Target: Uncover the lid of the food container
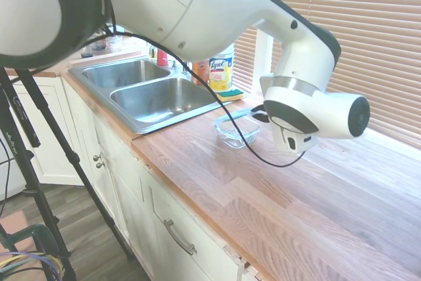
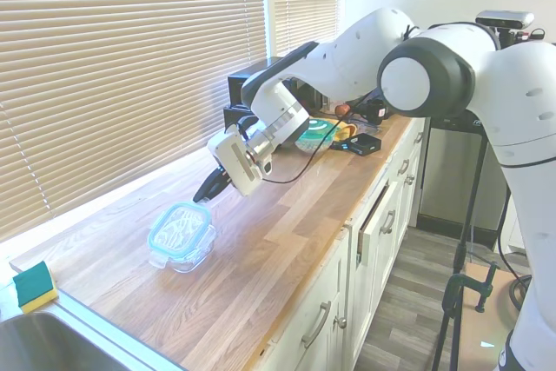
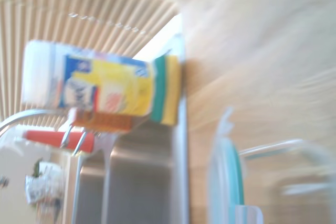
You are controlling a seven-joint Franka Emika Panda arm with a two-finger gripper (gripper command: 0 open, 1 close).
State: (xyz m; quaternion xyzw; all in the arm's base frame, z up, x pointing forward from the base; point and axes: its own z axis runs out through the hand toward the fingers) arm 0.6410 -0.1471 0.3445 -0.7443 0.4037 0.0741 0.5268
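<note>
I count one glass dish (image 2: 181, 249) on the wooden counter (image 2: 287, 241), and one lid (image 2: 178, 224) with a teal rim, held at a tilt by the gripper over the dish. There is one sponge (image 2: 36, 286), yellow with a green top, by the sink. The sink (image 1: 154, 97) has two basins. Behind it I see one tub of wipes (image 1: 222, 68) with a yellow label, and one red bottle (image 1: 162, 57). One arm is in the scene, with one gripper (image 2: 212, 188). On my side of the counter I can make out three cabinet handles (image 2: 314, 326).
</note>
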